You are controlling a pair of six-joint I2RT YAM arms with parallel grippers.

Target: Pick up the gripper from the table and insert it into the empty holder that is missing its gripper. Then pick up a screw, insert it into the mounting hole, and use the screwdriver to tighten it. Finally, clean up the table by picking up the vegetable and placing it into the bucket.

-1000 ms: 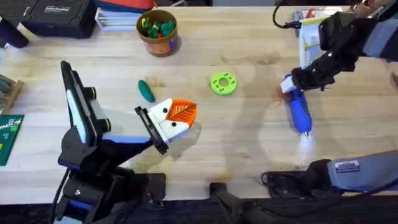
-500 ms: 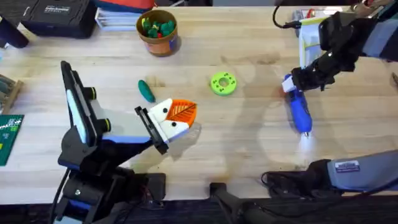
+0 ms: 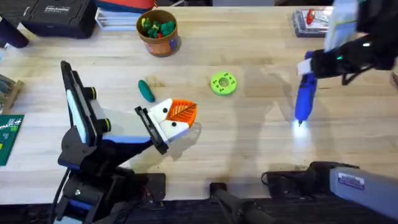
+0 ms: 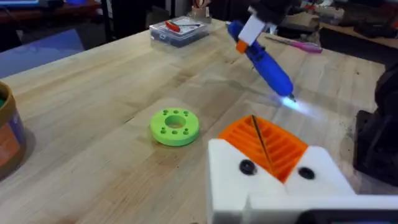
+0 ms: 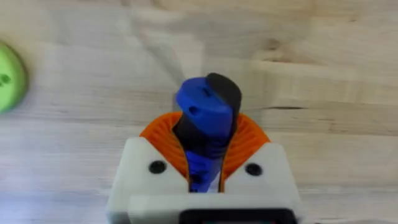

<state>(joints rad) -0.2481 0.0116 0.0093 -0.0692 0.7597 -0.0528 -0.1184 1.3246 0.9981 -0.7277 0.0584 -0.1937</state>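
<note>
My right gripper (image 3: 318,62) is shut on the blue screwdriver (image 3: 303,98) and holds it above the table (image 3: 249,155) at the right, its lit tip pointing down toward me. In the right wrist view the screwdriver (image 5: 204,118) sits between my orange pads (image 5: 249,143). My left gripper (image 3: 185,115) rests low at the centre left, shut, with nothing between its fingers. Orange ribbed gripper fins (image 4: 267,143) sit in both of its white holder blocks (image 4: 280,186). The dark green vegetable (image 3: 146,91) lies on the wood beyond it. The orange-brown bucket (image 3: 158,38) stands at the back.
A round green disc (image 3: 223,83) lies mid-table and also shows in the left wrist view as the disc (image 4: 175,126). A clear parts box (image 3: 311,18) sits at the back right, a black box (image 3: 56,15) at the back left, a green circuit board (image 3: 7,134) at the left edge.
My right gripper has raised the screwdriver off the table and carried it slightly farther back. The left arm has not moved.
</note>
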